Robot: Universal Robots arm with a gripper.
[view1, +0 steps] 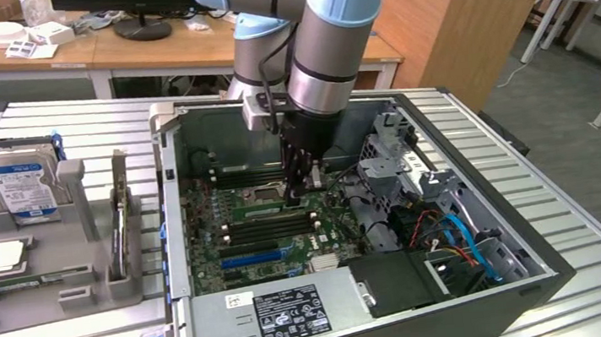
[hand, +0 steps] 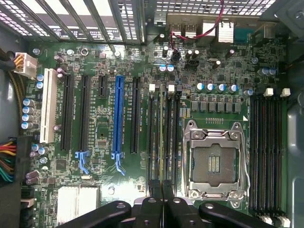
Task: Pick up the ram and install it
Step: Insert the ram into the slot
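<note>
Pickup done: gripper [hand: 162, 190] clamped on ram [hand: 164, 137], held edge-on at memory slots [hand: 152, 142] just beside CPU socket [hand: 216, 164]; full seating unconfirmed, apparently remaining.

Arm [view1: 318, 64]: silver-grey tubes, lt-blue joint caps, blk cable; tool [hand: 162, 190] blk, w/ round bolts.

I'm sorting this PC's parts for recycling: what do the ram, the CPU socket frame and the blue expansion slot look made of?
Ram: thin green circuit board, probably fibreglass laminate; it is seen edge-on, so this is a guess. CPU socket frame: bare metal, likely steel, with bright silver glints. Blue expansion slot: moulded plastic, judging by its flat uniform colour and matching clip.
</note>
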